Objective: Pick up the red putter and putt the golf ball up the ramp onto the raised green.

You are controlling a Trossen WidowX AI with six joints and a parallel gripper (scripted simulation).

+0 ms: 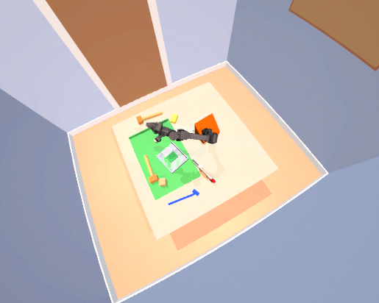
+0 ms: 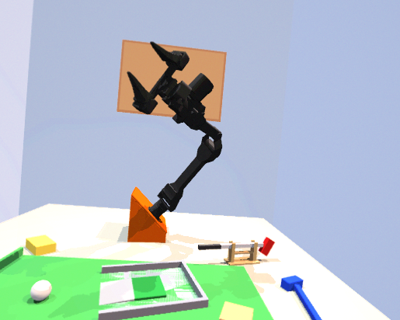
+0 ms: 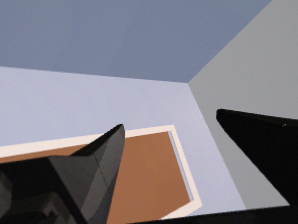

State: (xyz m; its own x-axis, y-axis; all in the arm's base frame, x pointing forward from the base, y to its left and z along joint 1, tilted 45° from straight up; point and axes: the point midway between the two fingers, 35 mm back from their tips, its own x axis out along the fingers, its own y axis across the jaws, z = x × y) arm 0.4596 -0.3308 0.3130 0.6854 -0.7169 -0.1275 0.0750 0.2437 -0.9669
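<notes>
Gripper (image 2: 144, 69) raised high above the table on its arm (image 2: 189, 171), jaws spread wide with nothing between them; in the wrist view the two dark fingers frame only wall and a brown door panel. Arm rises from an orange wedge base (image 2: 144, 221) near the far edge of the tabletop. Red putter (image 2: 235, 245) rests across a small wooden stand (image 2: 243, 255) close to the right edge, red head (image 2: 267, 245) pointing right, dark grip pointing left. White golf ball (image 2: 40, 290) sits on the green mat (image 2: 64, 272) toward the left edge. Raised green (image 2: 147, 286), a green square within a grey-rimmed frame (image 2: 196, 289), lies mid-mat. Yellow block (image 2: 40, 244) off the mat's far left corner. Blue putter (image 2: 299, 295) near the right front corner. From above, two wooden mallets: one (image 1: 149, 118) near the far left corner, one (image 1: 150, 170) on the mat.
</notes>
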